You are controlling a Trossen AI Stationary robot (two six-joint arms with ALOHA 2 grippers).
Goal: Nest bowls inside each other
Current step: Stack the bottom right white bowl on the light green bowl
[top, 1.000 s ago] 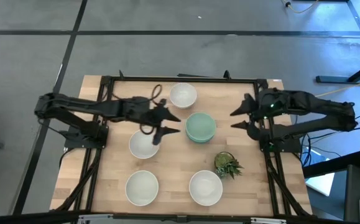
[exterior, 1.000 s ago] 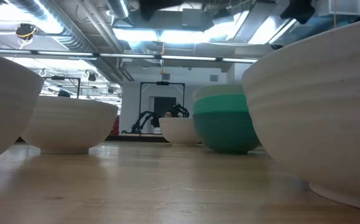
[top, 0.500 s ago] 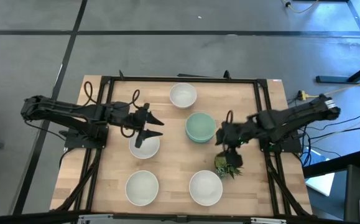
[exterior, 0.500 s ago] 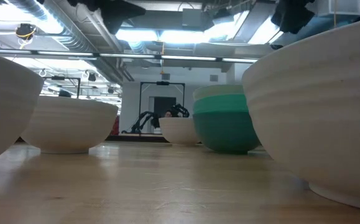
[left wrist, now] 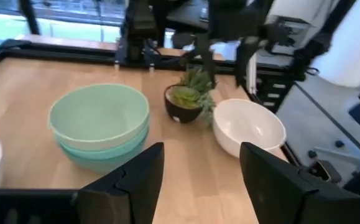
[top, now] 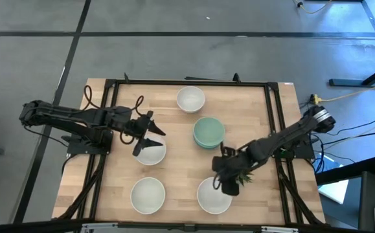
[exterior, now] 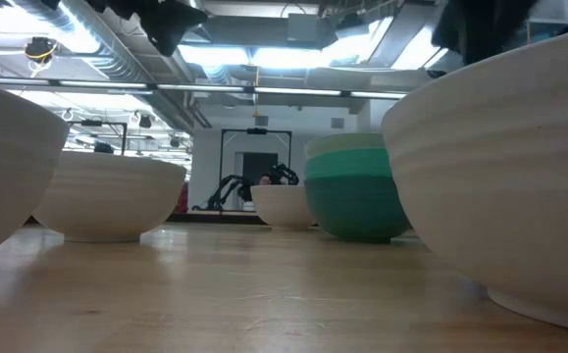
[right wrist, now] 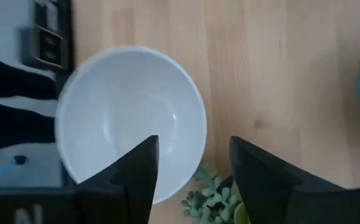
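Observation:
The high view shows a white bowl (top: 190,99) at the far edge, a mint-over-teal stack (top: 208,132) mid-table, a white bowl (top: 151,154) left of centre, and two white bowls (top: 147,195) (top: 212,197) near the near edge. All of them rest on their bases. My left gripper (top: 149,142) hovers open over the left-centre bowl. My right gripper (top: 226,182) is open and points down over the near-right white bowl (right wrist: 130,121), touching nothing. The left wrist view shows the stack (left wrist: 99,121) and that near-right bowl (left wrist: 248,127).
A small spiky plant in a dark pot (top: 240,171) stands just right of my right gripper, beside the near-right bowl; it also shows in the right wrist view (right wrist: 214,199). A black frame (top: 187,82) edges the table. Bare wood lies between the bowls.
My right gripper has swung from the table's right edge toward the near edge and left, tipping down until it hangs over the near-right white bowl. My left gripper has drawn back from the stack toward the table's left edge. No bowl has moved.

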